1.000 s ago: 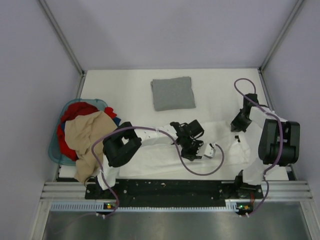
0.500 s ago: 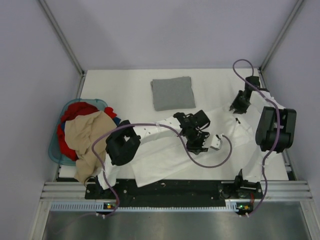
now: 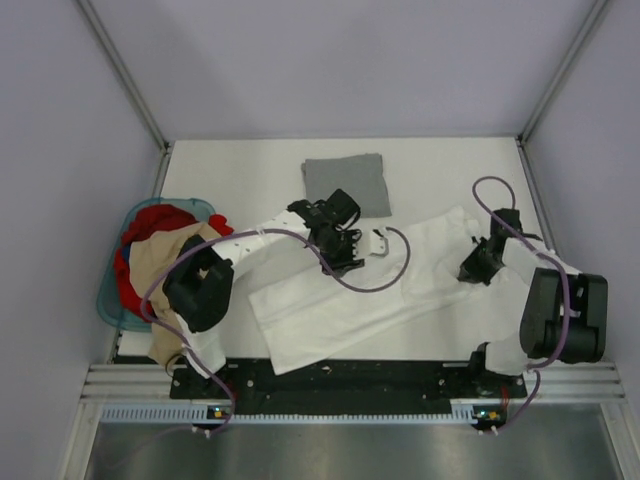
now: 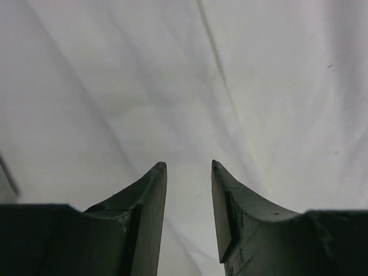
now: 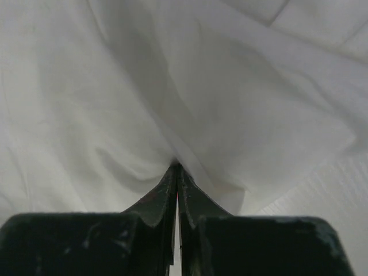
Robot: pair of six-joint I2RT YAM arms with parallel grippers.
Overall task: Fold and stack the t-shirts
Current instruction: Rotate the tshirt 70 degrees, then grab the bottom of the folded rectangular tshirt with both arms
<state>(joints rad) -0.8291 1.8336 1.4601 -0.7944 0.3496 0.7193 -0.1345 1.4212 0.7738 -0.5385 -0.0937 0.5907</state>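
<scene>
Far table (image 3: 240, 175) strip is bare on both sides of the grey tee (image 3: 345, 183), so there is passage there. The white tee (image 3: 340, 310) covers the near-middle and right. The left arm (image 3: 262, 240) slants across the centre-left, and its cable (image 3: 365, 291) loops over the white tee. A heaped basket (image 3: 104, 298) blocks the left edge. The right gripper (image 3: 470, 272) is pinched into the white tee near the right wall. Walls close three sides.

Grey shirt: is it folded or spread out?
Folded: the grey shirt lies as a small, compact rectangle on the far side of the table.
</scene>
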